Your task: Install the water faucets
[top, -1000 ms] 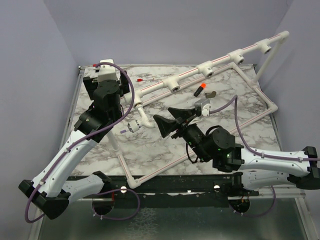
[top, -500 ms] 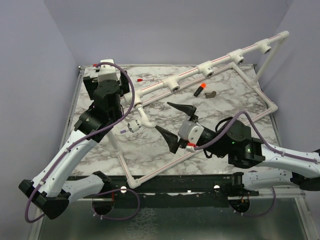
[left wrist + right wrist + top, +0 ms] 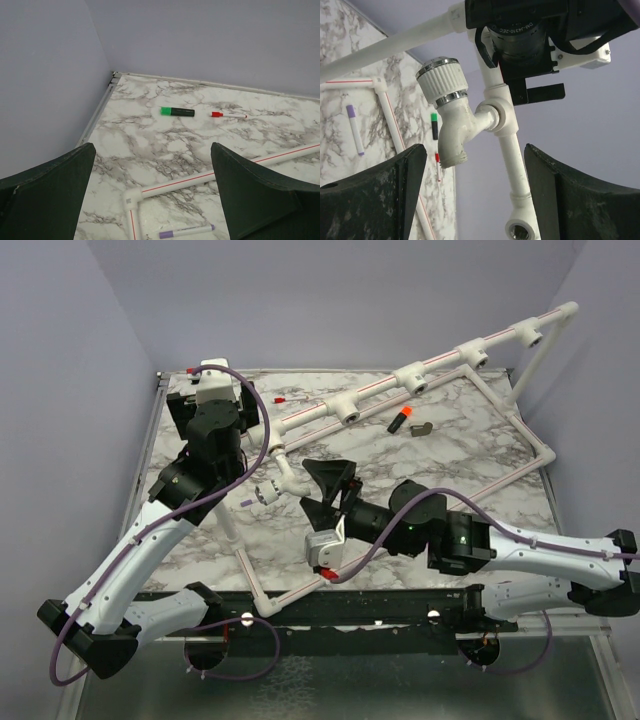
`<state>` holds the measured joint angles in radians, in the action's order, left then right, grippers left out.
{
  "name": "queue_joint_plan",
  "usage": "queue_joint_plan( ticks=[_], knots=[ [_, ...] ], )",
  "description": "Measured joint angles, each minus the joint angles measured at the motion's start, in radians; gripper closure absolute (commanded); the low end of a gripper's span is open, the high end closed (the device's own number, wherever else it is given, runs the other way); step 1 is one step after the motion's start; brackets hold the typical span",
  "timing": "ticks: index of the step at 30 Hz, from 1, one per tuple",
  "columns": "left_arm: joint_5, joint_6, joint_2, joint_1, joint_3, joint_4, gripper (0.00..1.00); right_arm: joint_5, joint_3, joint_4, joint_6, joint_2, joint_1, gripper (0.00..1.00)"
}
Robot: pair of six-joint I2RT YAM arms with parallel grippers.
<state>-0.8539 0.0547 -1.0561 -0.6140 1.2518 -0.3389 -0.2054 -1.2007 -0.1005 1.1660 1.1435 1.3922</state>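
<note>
right gripper (image 3: 322, 489): spread wide with nothing held; it is turned toward the left side of the table, just beside the water faucet.
water faucet (image 3: 452, 120): found already screwed into a white pipe tee socket (image 3: 502, 117) at the left part of the pipe frame (image 3: 510, 411). A white ribbed knob with chrome rings and a pale threaded spout are seen. In the right wrist view it is framed between the two fingers and touched by neither.
left gripper (image 3: 151, 147): released, jaws wide apart, nothing between them; it is held above the far left corner of the marble table (image 3: 125, 150).
loose items: a green highlighter (image 3: 177, 111) and a red-capped pen (image 3: 228, 115) are laid near the far edge; a purple marker (image 3: 186, 231) is laid just beside a pipe.
far right: a black stick with an orange tip (image 3: 402, 420) is laid beside a small grey object (image 3: 422, 428), too small to be identified.
</note>
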Motion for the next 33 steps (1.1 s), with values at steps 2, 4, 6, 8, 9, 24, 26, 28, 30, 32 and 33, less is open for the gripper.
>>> queue_joint_plan(
  ticks=[2, 4, 6, 8, 9, 24, 26, 28, 30, 32, 33],
  knots=[
    [0.0, 0.0, 0.002, -0.001, -0.002, 0.001, 0.01, -0.011, 0.019, 0.033, 0.051, 0.012, 0.002, 0.16],
    [0.0, 0.0, 0.002, -0.001, -0.002, 0.002, 0.01, -0.034, 0.046, 0.079, 0.111, 0.034, 0.007, 0.17],
    [0.0, 0.0, 0.002, -0.001, -0.003, 0.004, 0.01, -0.06, 0.076, 0.131, 0.171, 0.06, 0.013, 0.17],
    [0.0, 0.0, 0.002, -0.001, -0.003, 0.004, 0.01, -0.088, 0.11, 0.192, 0.228, 0.084, 0.016, 0.18],
    [0.0, 0.0, 0.002, -0.001, -0.003, 0.005, 0.01, -0.1, 0.124, 0.221, 0.253, 0.095, 0.017, 0.19],
    [0.0, -0.007, 0.005, -0.002, -0.01, 0.018, 0.01, -0.172, 0.151, 0.46, 0.421, 0.156, 0.029, 0.28],
    [0.0, -0.008, 0.005, -0.002, -0.012, 0.021, 0.01, -0.172, 0.151, 0.467, 0.425, 0.165, 0.032, 0.31],
    [0.0, -0.008, 0.006, -0.002, -0.013, 0.023, 0.01, -0.172, 0.151, 0.47, 0.426, 0.173, 0.036, 0.35],
    [0.0, -0.009, 0.006, -0.002, -0.014, 0.024, 0.01, -0.172, 0.151, 0.471, 0.427, 0.18, 0.039, 0.41],
    [0.0, -0.01, 0.007, -0.002, -0.014, 0.024, 0.01, -0.172, 0.151, 0.472, 0.428, 0.185, 0.04, 0.5],
    [0.0, -0.01, 0.007, -0.002, -0.014, 0.024, 0.01, -0.172, 0.151, 0.472, 0.427, 0.187, 0.041, 0.56]
  ],
)
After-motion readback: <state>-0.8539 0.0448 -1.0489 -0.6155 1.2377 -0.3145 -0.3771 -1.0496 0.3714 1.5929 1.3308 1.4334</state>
